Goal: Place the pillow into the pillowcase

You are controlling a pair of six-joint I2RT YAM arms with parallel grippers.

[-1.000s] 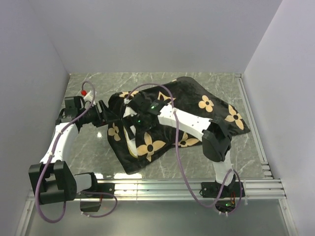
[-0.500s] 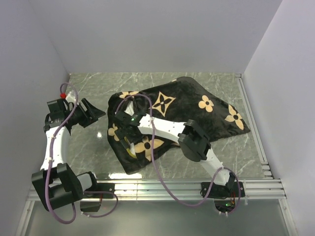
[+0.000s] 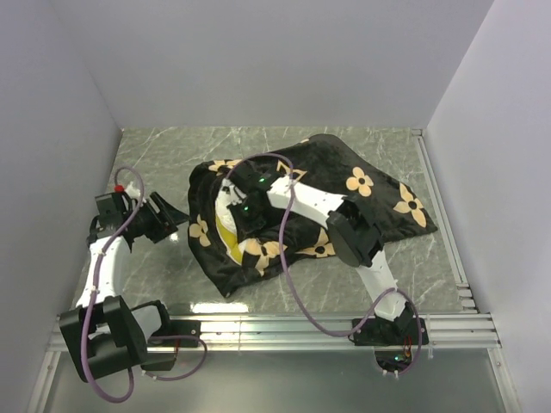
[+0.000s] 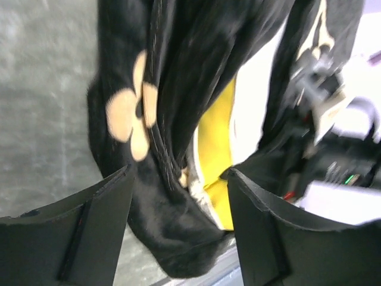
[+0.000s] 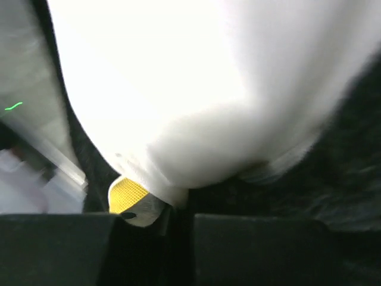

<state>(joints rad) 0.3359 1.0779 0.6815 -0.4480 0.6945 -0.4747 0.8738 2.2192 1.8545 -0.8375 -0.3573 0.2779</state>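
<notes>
Grey-green marble table (image 3: 430, 275) with white walls around it fills the top view. You see the pillowcase (image 3: 344, 185) lying crumpled in the middle, with its opening turned to the left. At this opening a strip of the pillow (image 3: 225, 228) shows, white and yellow. Your right gripper (image 3: 241, 213) is at this strip. The left gripper (image 3: 165, 219) stands near the pillowcase, not touching it.

From the left wrist, you see the fingers (image 4: 89, 232) spread wide and released, holding nothing. The yellow band sits between the black folds ahead.

From the right wrist, the white pillow fills the picture with black fabric around it. The two fingers are almost together, clenched on the pillowcase's black fabric.
</notes>
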